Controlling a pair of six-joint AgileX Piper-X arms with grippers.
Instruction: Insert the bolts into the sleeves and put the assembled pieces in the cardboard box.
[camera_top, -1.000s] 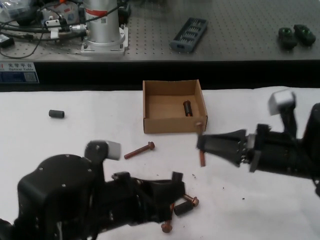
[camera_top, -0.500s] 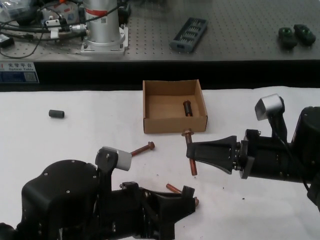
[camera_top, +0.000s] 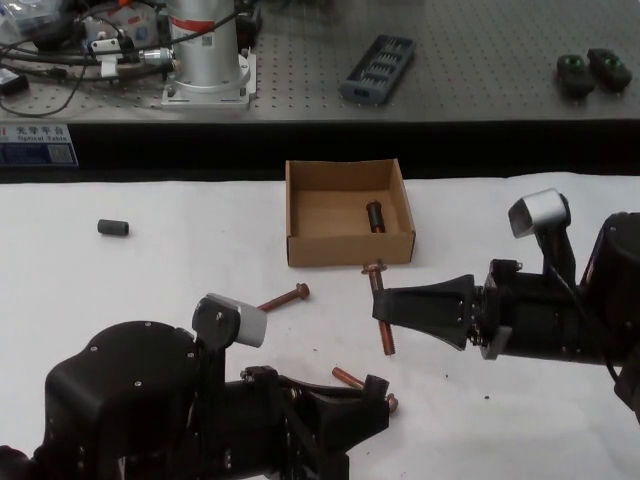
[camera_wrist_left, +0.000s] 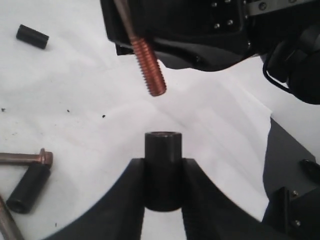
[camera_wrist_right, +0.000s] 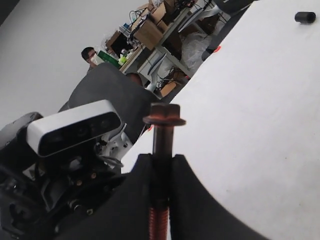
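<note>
My right claw (camera_top: 381, 306), clenched on a bolt (camera_top: 386, 340), has swung from the box (camera_top: 350, 246) toward my left claw (camera_wrist_left: 163, 169), which grips a sleeve (camera_wrist_left: 162, 144) upright. Bolt tip hangs above the bore, slightly off-line, so insertion looks next. A spare bolt (camera_top: 282, 297) and a far sleeve (camera_top: 113, 228) lie loose; nothing seems to block.
</note>
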